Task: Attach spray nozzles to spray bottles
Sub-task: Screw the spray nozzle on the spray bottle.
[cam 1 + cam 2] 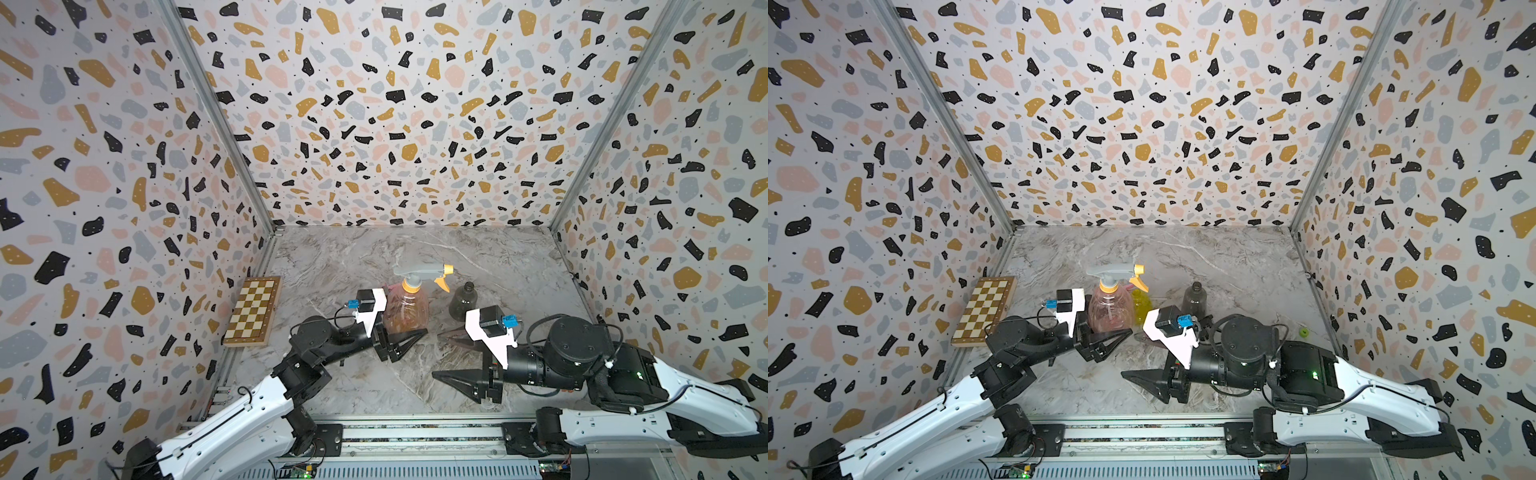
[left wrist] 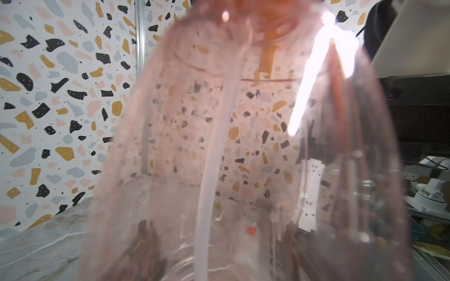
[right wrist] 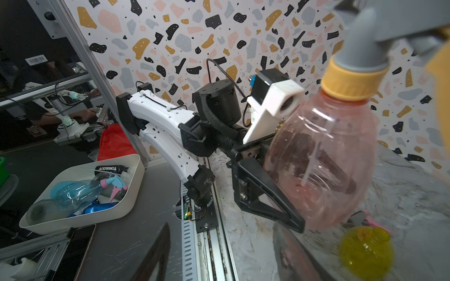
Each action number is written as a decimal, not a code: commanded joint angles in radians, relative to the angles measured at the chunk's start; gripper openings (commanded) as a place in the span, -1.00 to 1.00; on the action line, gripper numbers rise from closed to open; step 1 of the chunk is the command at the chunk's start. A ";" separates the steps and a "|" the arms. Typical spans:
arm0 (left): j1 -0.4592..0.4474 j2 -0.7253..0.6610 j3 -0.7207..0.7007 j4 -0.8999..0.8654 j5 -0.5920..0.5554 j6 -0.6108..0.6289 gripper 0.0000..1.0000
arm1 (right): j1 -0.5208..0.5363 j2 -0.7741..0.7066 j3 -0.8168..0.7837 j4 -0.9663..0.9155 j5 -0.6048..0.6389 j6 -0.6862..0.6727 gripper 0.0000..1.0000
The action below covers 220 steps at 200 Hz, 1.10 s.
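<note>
In left gripper [image 3: 326,208], bulbous translucent bottle [image 3: 336,126]

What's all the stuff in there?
pale pink translucent plastic bottle: one, pink, mid-table
grey trigger sprayer head with orange trigger: one, grey-orange, on its neck
bright yellow translucent bottle: one, yellow, beside the pink one
smoky grey translucent bottle: one, grey, uncapped, further right
wooden chessboard: one, brown-cream, by left wall
tiny green object: one, green, near right wall
white plastic tray: one, white, outside the cell
left gripper: one, black, shut on the pink bottle
right gripper: one, black, open, empty
</note>
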 commanded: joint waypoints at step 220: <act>0.011 -0.010 -0.040 0.069 0.103 -0.057 -1.00 | -0.117 0.284 0.448 -0.150 -0.152 -0.054 0.07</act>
